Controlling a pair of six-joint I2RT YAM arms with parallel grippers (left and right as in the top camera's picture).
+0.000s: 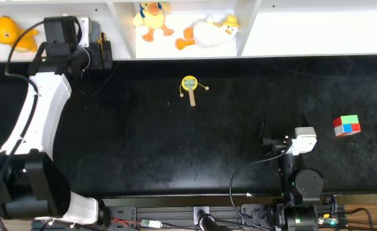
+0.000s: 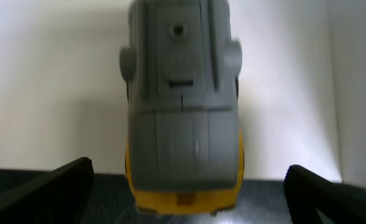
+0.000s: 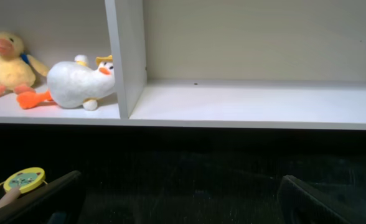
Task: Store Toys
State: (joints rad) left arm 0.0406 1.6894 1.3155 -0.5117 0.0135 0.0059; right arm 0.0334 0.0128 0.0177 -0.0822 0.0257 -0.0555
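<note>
1. The black desk (image 1: 143, 147) carries both arms, left and right.
2. A white shelf (image 1: 304, 32) runs along the desk's far edge, split into compartments.
3. The left gripper (image 2: 189, 167) sits at the front of the shelf's left compartment. Its fingers are spread wide and pinch nothing.
4. The right gripper (image 3: 180, 177) is held well above the desk's right part, facing the shelf, fingers spread and holding nothing.
5. A white stuffed goose (image 1: 208, 32) lies on its side in the middle compartment.
6. A yellow stuffed duck (image 1: 151, 18) sits just beside the goose.
7. An orange round toy (image 1: 9, 32) rests in the left compartment, apart from the left gripper.
8. A grey and yellow toy (image 2: 183, 106) stands at that compartment's front edge, between the left gripper's fingers and touching neither.
9. A coloured cube (image 1: 346, 125) lies on the desk near the right arm.
10. A small rattle (image 1: 190, 88) lies mid-desk, near the shelf.
</note>
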